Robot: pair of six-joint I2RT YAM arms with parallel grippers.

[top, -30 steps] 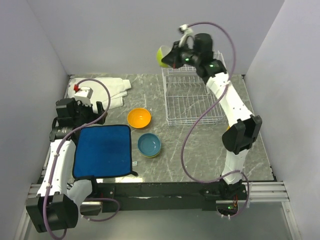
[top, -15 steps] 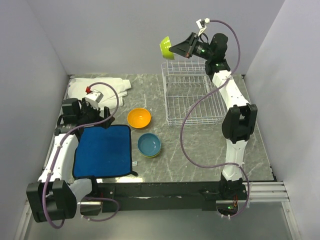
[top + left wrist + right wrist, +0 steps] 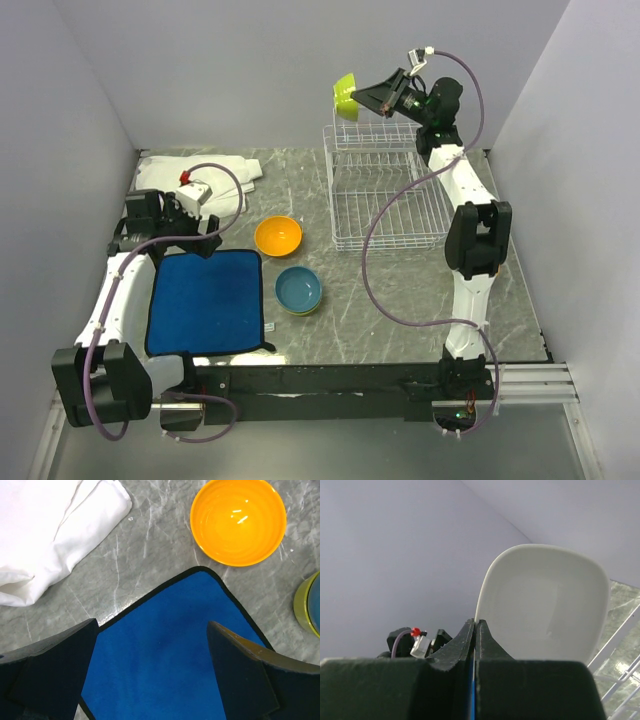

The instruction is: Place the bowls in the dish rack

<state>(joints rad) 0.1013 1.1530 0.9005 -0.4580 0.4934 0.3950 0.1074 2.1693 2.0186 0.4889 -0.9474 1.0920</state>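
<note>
Your right fingers (image 3: pixel 460 642) are pressed together on the rim of a lime green bowl (image 3: pixel 345 95), with only a thin slit showing between them. The right wrist view shows that bowl (image 3: pixel 545 605) white inside. It is tipped on its side, with the hollow facing the camera. In the top view it hangs in the air against the back wall, in the upper middle of the frame. It sits just above the upper left corner of the white wire dish rack (image 3: pixel 385 195), clear of the wires. A few rack wires (image 3: pixel 620 680) show in the lower right corner of the wrist view.

Your left fingers (image 3: pixel 50 672) are spread wide with nothing between them. They hover above the upper corner of the blue cloth mat (image 3: pixel 165 655), at the bottom of the left wrist view. In the top view that mat (image 3: pixel 205 302) lies flat on the grey marbled worktop (image 3: pixel 400 290), in the lower left.

An orange bowl (image 3: pixel 238 521) stands upright on the bare worktop just beyond the mat's corner. In the top view it (image 3: pixel 278 236) lies between the mat and the rack, touching neither. A blue bowl (image 3: pixel 298 290) sits nested in a yellow-green bowl (image 3: pixel 300 602), just right of the mat. A crumpled white cloth (image 3: pixel 200 175) lies at the upper left of the worktop.
</note>
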